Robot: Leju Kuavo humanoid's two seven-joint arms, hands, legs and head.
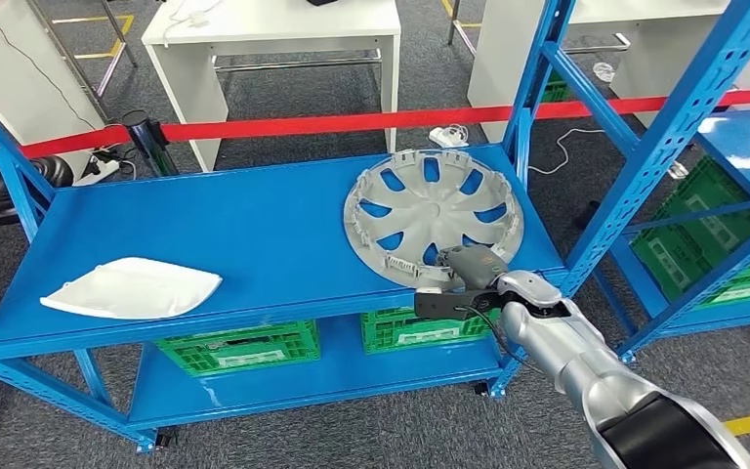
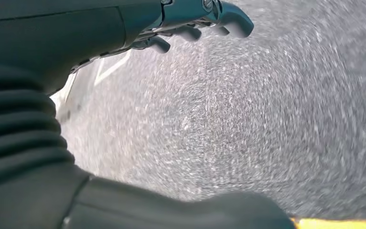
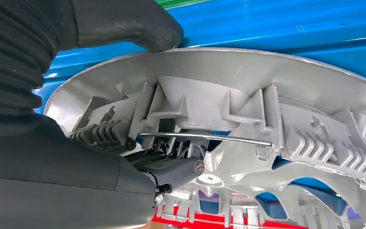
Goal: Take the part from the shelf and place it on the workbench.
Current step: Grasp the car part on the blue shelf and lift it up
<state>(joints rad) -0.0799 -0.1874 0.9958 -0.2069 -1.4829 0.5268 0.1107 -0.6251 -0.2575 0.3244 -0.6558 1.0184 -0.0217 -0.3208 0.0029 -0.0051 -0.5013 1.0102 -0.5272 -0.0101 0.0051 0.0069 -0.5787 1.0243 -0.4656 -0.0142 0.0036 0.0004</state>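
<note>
right hand [image 1: 464, 278] has thumb outside and fingers [image 3: 171, 169] inside the near rim of the wheel cover [image 1: 433, 215], which lies flat on the shelf [image 1: 234, 230]. one-edge grip: likely to tilt or slip on lift. left hand [image 2: 190, 21] hangs empty, fingers loosely curled.

From high on our body, we look forward and down over the blue metal shelf rack [image 1: 254, 234], with the red barrier tape [image 1: 352, 122] and white tables [image 1: 273, 39] farther off. Our right wrist camera sits close behind the right hand [image 3: 162, 167], almost against the underside rim of the grey plastic wheel cover [image 3: 267, 109]; the head view shares that cover [image 1: 433, 215] and hand [image 1: 464, 278]. Our left wrist camera faces the speckled grey floor [image 2: 248, 133] past the left hand [image 2: 190, 24].
</note>
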